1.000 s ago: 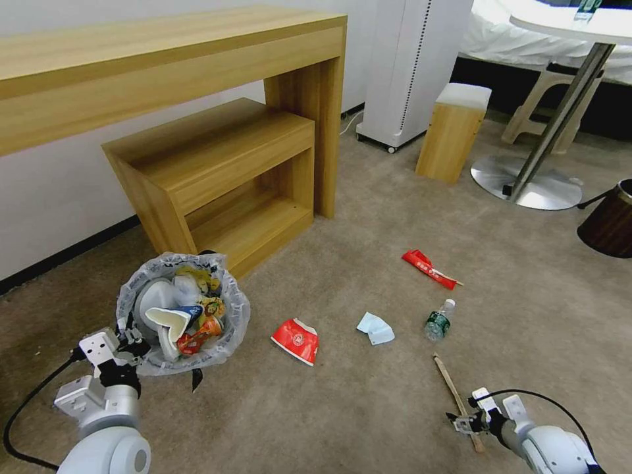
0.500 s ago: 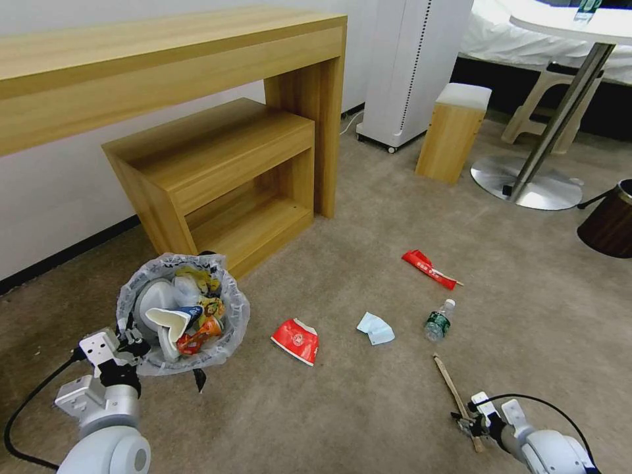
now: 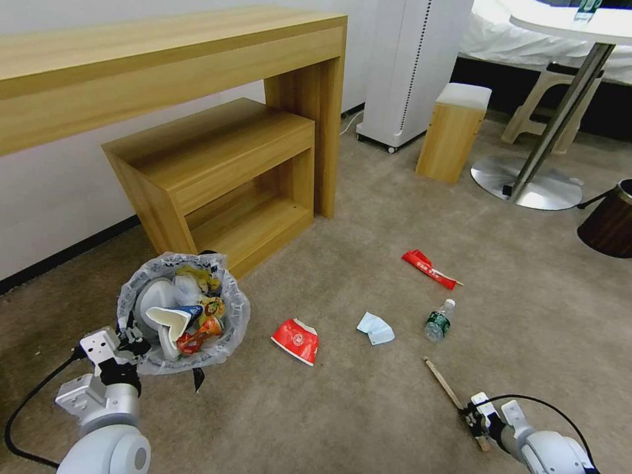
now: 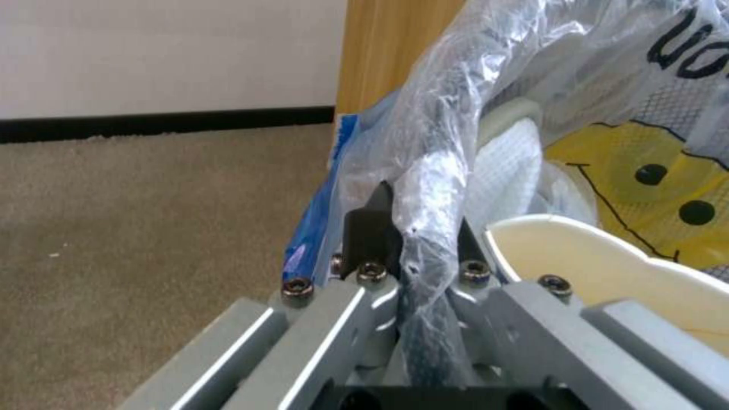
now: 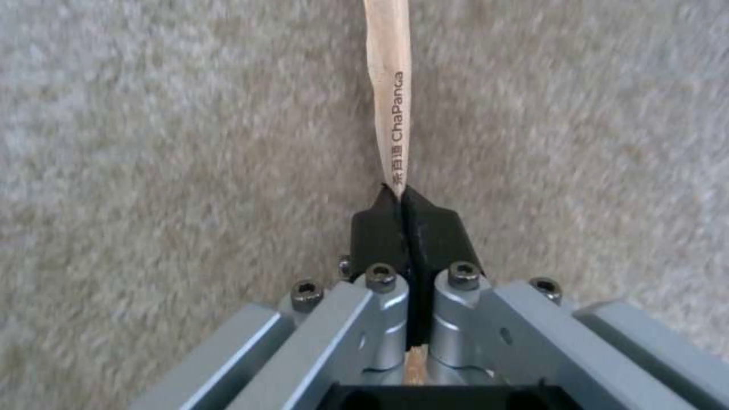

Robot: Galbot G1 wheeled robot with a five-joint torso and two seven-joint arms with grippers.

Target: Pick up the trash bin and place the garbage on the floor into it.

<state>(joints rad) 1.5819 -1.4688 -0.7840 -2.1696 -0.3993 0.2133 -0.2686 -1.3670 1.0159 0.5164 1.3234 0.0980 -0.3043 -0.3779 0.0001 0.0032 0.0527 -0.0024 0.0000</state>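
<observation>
On the beige floor (image 3: pixel 368 408) the red paper box (image 3: pixel 295 340), pale-blue scrap (image 3: pixel 375 328) and bottle (image 3: pixel 438 320) lie between the two arms, the left tool (image 3: pixel 135 342) pinching the trash bin (image 3: pixel 181 313) rim by the wooden shelf (image 3: pixel 224 178), the right tool (image 3: pixel 471 416) clamped on the wooden stick (image 3: pixel 442 383), its near end poking out past the fingers.

Beige floor (image 3: pixel 342 408); red paper box (image 3: pixel 295 340); pale-blue scrap (image 3: pixel 375 328); green-labelled bottle (image 3: pixel 438 320).
</observation>
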